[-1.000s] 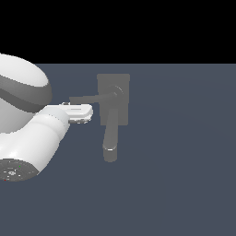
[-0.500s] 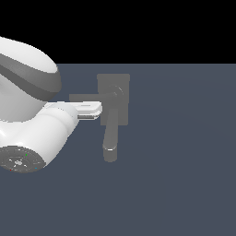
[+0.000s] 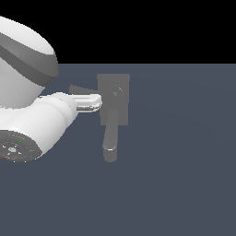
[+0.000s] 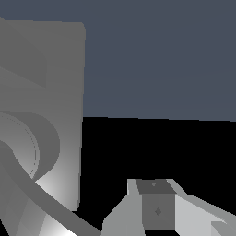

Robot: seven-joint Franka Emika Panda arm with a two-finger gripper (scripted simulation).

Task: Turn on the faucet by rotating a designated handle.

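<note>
The matte grey faucet point(image 3: 114, 99) has a flat base plate, a round hub point(image 3: 115, 93) and a thick spout point(image 3: 109, 138) that runs toward the camera. The thin handle point(image 3: 82, 89) projects from the hub toward the exterior view's left. My gripper point(image 3: 97, 102) is white, with its fingers close together and holding nothing. Its tip sits just below the handle, at the plate's left edge. In the wrist view the base plate point(image 4: 60, 69) and hub point(image 4: 32, 143) loom close. A grey bar point(image 4: 46, 203) crosses below them, beside one fingertip point(image 4: 156, 209).
The faucet stands on a flat blue-grey floor point(image 3: 184, 161). My white arm point(image 3: 27, 115) fills the exterior view's left side and hides the floor behind it.
The arm has swung toward the exterior view's right. The gripper tip has crept closer to the faucet plate. The handle has turned, its free end now tilted upward.
</note>
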